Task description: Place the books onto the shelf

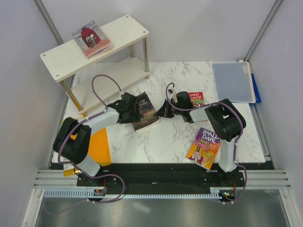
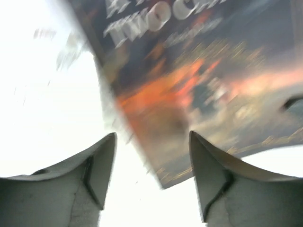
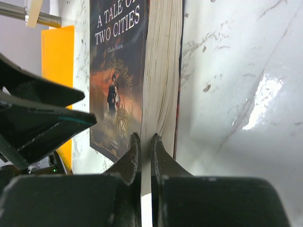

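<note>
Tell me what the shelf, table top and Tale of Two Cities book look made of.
Shelf: pale matte boards, likely painted wood or laminate, on slim shiny metal legs. Table top: glossy, grey-veined white, marble or an imitation; it mirrors light. Tale of Two Cities book: paper, with a visible page block and a thin card cover.

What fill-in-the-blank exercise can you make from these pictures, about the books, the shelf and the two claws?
1. The right claw is shut on the dark book, whose cover reads A Tale of Two ____.
2. The left claw, facing that book, is ____.
3. One pale-covered book lies on the ____ board of the shelf.
4. The Roald Dahl book lies flat beside the ____ arm's base.

Missing words: Cities; open; top; right.
</note>
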### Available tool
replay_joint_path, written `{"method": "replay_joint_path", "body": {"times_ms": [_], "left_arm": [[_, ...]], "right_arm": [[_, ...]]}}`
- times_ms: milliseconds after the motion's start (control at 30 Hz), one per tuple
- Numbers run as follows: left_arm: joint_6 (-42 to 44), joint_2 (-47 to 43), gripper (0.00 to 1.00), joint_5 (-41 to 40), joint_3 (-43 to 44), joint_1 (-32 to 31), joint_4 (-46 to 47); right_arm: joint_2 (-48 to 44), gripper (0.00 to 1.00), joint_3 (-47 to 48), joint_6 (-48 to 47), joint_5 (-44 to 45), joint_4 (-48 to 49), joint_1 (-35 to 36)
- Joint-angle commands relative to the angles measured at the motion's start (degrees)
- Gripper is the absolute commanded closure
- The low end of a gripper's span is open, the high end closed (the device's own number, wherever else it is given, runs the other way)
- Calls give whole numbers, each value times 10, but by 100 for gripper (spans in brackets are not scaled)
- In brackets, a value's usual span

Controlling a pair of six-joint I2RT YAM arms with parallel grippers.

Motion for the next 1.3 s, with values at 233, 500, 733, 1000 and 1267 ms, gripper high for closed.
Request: {"method": "replay_joint_path", "body": {"times_ms": [233,500,733,1000,1267], "left_arm": [[-145,-239,8,23,-239,3,194],[-243,-266,6,65,-399,5,442],[-284,-224,6,73,-473,5,637],[-320,-147,10,85,-496,4,814],[-331,-78,37,111,-501,5,942]], "right_arm": [[-13,100,25,51,-68,31,-25],[-16,100,34,144,-114,125,-34],[-30,100,41,183,-131,161,-34],[-35,100,39,240,-146,219,-35],[-41,100,11,273,-151,264,-36]]}}
